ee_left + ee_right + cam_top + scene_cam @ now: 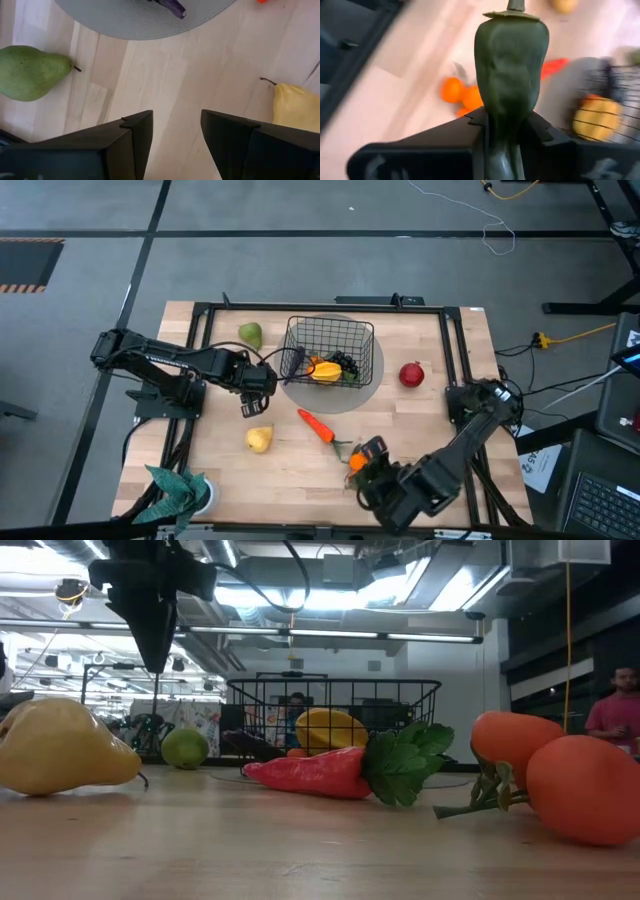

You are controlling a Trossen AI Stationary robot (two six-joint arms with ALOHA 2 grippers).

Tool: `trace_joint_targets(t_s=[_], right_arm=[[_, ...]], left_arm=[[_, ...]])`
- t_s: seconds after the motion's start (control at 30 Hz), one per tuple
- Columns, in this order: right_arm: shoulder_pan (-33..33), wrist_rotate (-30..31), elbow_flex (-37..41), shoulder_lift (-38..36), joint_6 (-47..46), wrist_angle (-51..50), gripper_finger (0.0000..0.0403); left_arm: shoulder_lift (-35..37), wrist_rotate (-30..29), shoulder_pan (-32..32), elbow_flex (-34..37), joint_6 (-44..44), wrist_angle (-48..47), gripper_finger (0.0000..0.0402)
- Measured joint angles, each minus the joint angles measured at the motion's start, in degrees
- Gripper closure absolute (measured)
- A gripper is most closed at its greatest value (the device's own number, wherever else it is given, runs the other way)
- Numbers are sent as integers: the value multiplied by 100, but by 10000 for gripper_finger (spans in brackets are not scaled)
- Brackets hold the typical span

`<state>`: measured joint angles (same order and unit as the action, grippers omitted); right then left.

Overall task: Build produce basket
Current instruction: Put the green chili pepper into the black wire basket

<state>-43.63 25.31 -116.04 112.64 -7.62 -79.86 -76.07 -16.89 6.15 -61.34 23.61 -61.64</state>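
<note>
The black wire basket (330,348) stands on a round grey mat (372,385) at mid-table and holds a yellow fruit (326,370) and dark grapes (347,363). A green pear (250,334), a yellow pear (259,439), a carrot (317,425), small oranges (357,463) and a red round fruit (412,373) lie on the table. My left gripper (176,120) is open and empty above bare wood between the two pears (250,408). My right gripper (370,450) is near the oranges, shut on a dark green vegetable (510,60). My right gripper pinches the dark green vegetable by its narrower lower end (506,131) between the two fingers (470,127). The vegetable sticks out beyond the fingertips along the fingers, its stem end (515,6) farthest from the gripper. It is lifted clear of the table.
A teal leafy plant (180,488) stands at the near left corner. A black frame (200,320) runs round the tabletop. In the low view the carrot (310,772) and oranges (585,788) lie close in front. A person (612,715) stands beyond the table.
</note>
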Motion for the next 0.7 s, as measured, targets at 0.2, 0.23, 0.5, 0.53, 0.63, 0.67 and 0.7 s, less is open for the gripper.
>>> trace_joint_targets(t_s=[0.2,0.23,0.5,0.53,0.63,0.67,0.7], right_arm=[[11,718,-80,-419,15,-468,351],[35,799,-80,-470,21,-519,351],[270,1068,-80,-747,-42,-958,355],[308,1065,-80,-770,-95,-1000,355],[424,1070,-80,-828,-49,-1025,355],[473,1075,-80,-839,34,-1024,355],[516,1105,-80,-842,68,-1026,355]], left_arm=[[0,-4,0,0,11,161,247],[0,-3,-2,0,12,177,247],[0,-2,-2,0,19,412,247],[0,-2,-1,0,20,441,247],[0,-4,-2,0,20,478,247],[0,-2,0,0,20,493,247],[0,-2,0,0,20,506,247]])
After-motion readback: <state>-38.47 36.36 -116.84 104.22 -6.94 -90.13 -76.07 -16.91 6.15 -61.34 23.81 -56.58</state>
